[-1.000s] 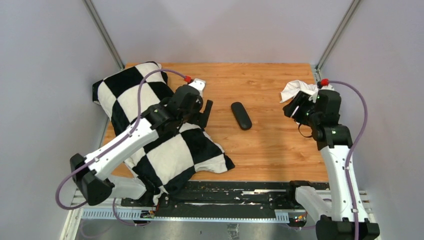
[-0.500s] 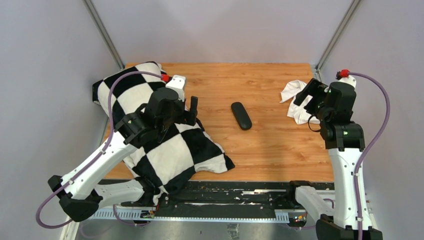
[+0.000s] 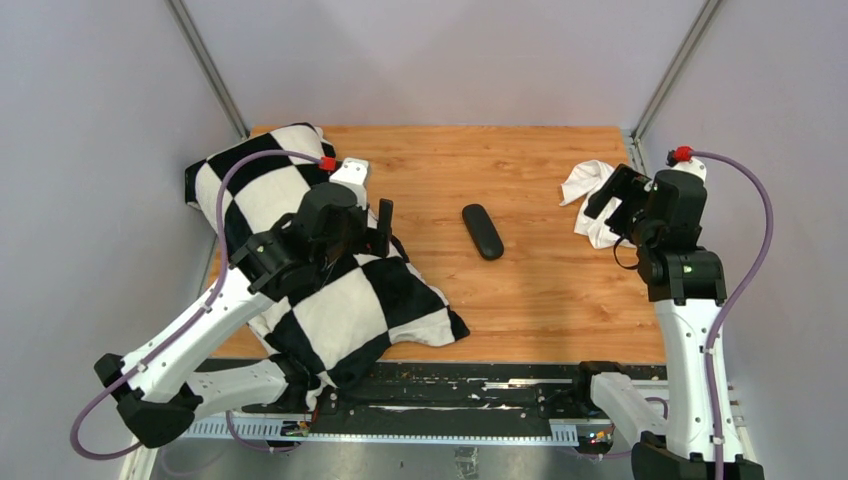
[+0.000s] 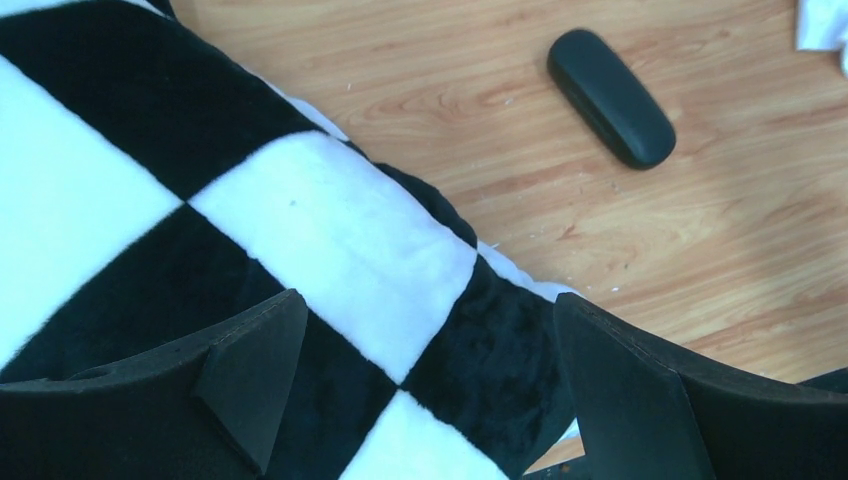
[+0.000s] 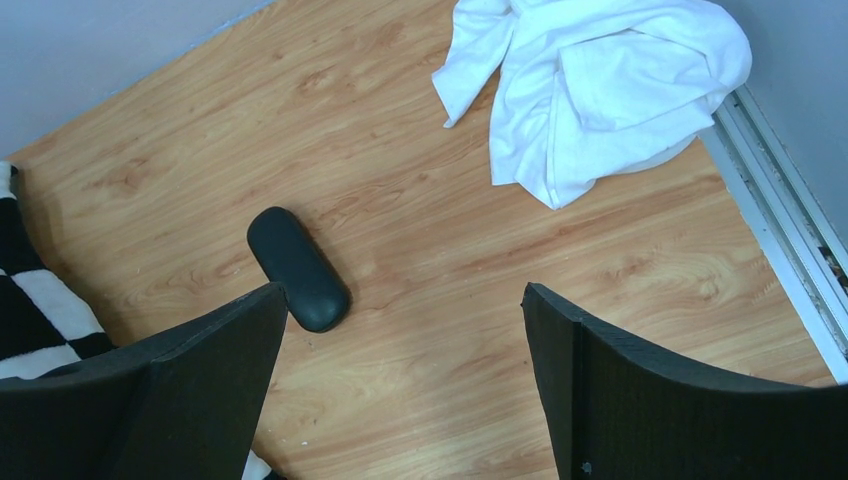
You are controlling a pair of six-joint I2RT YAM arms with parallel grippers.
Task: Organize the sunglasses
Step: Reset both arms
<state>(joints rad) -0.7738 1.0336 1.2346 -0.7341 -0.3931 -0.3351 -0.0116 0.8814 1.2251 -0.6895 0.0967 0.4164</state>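
The sunglasses are not visible in any view. A closed black oval case (image 3: pixel 482 231) lies on the wooden table's middle; it also shows in the left wrist view (image 4: pixel 611 97) and the right wrist view (image 5: pixel 298 268). My left gripper (image 3: pixel 383 226) is open and empty, above the checkered pillow (image 3: pixel 330 290); in its wrist view (image 4: pixel 425 345) only pillow lies between the fingers. My right gripper (image 3: pixel 607 193) is open and empty, raised over the table's right side by the white cloth (image 3: pixel 590 190); bare wood shows between its fingers (image 5: pixel 400 330).
A large black-and-white checkered pillow (image 4: pixel 200 230) covers the table's left side. A crumpled white cloth (image 5: pixel 590 85) lies at the back right corner, beside the metal rail (image 5: pixel 790 240). Grey walls enclose the table (image 3: pixel 540 290) on three sides.
My left gripper has lifted and shifted slightly left above the pillow. My right gripper has lifted and pulled back right. The case has not moved.
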